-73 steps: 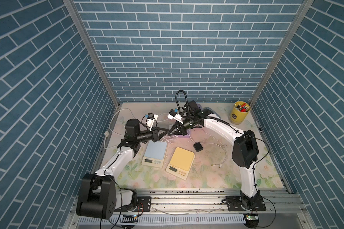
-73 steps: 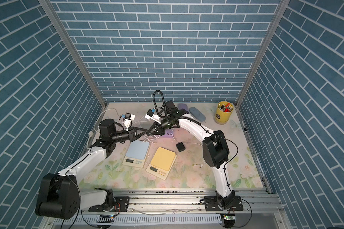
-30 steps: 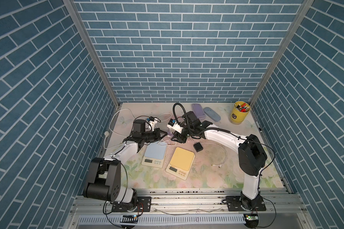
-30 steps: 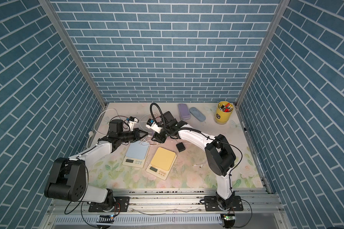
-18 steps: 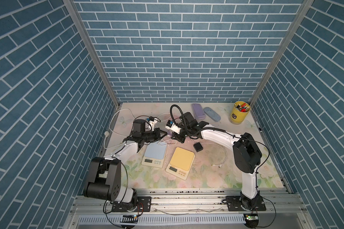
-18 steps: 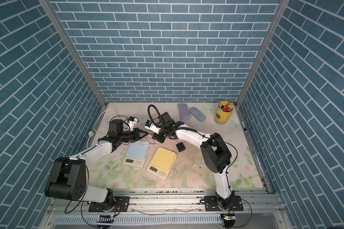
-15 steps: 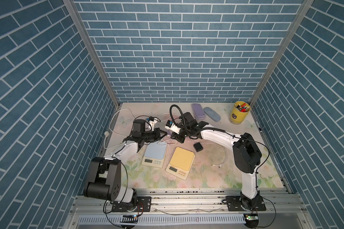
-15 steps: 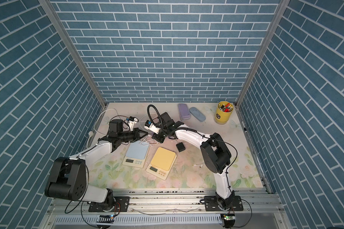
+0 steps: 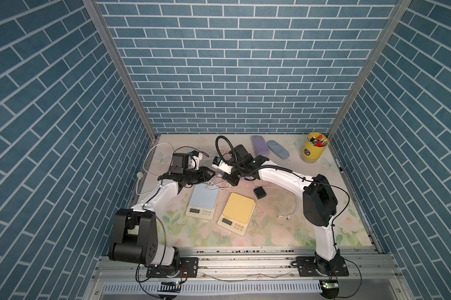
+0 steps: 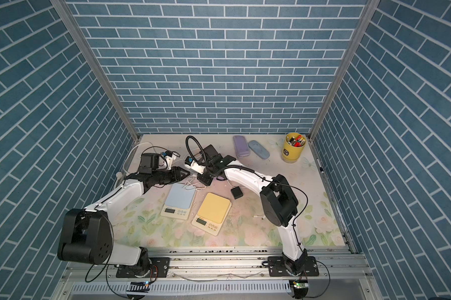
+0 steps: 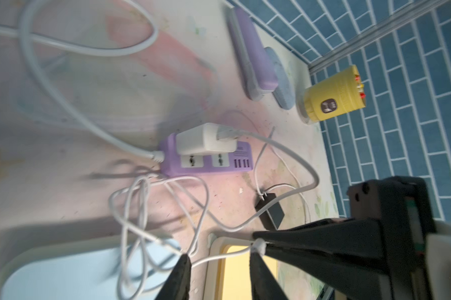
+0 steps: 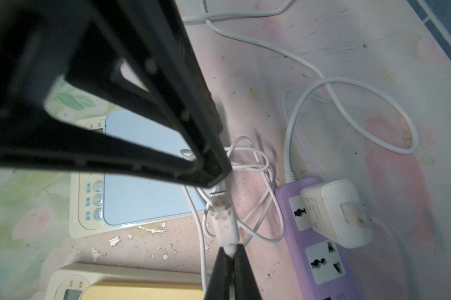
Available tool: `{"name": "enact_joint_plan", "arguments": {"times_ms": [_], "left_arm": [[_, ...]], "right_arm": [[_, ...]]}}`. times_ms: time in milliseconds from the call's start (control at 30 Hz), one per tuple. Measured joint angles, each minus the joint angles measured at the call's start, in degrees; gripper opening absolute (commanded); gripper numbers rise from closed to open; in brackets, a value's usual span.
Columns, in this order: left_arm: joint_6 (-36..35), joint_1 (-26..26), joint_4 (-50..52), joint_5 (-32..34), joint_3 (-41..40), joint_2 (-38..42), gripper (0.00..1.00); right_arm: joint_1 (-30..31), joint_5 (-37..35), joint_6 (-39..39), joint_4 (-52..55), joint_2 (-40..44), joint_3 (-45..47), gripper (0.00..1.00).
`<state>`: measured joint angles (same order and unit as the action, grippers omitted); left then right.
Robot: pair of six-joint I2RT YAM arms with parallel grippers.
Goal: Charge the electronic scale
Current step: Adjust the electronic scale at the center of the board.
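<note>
left end effector (image 11: 219, 255): jaws apart, gripping nothing | right end effector (image 12: 230, 249): clamped on white cable plug (image 12: 223, 218) | blue scale (image 9: 203, 198): flat on bench (image 9: 271, 228), beside yellow scale (image 9: 238, 207), rear edge near plug

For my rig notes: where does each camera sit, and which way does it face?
Both top views: high at the front, facing down at the table; both arms show whole.
Left wrist: behind the open left gripper, facing the power strip.
Right wrist: behind the right gripper, shut on the cable plug.
Wrist views share: power strip, blue scale.
</note>
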<state>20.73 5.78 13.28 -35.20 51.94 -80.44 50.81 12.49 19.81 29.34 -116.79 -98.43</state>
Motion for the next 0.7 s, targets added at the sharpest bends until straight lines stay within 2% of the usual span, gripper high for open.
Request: {"name": "enact_joint_plan", "arguments": {"times_ms": [167,267,433,600,700], "left_arm": [[-3.1,-5.6,5.7,6.9,-1.6,4.2,0.48],[-3.5,-7.7,6.6,9.0,-4.6,4.5,0.48],[-3.4,-8.2,8.0,11.3,-8.3,2.9,0.49],[-3.2,-8.6,7.8,12.7,-8.8,1.5,0.49],[-3.2,-8.9,7.9,13.2,-8.8,1.0,0.49]], "right_arm": [[4.2,-7.5,0.1,8.4,-3.8,-1.7,0.0],[6.2,-9.2,0.0,12.4,-7.7,-3.7,0.0],[8.0,-9.6,-0.1,17.0,-12.6,-9.2,0.0],[8.0,-10.2,-1.6,21.0,-16.3,-14.6,0.0],[7.5,-12.4,-3.1,21.2,-17.4,-14.3,0.0]]}}
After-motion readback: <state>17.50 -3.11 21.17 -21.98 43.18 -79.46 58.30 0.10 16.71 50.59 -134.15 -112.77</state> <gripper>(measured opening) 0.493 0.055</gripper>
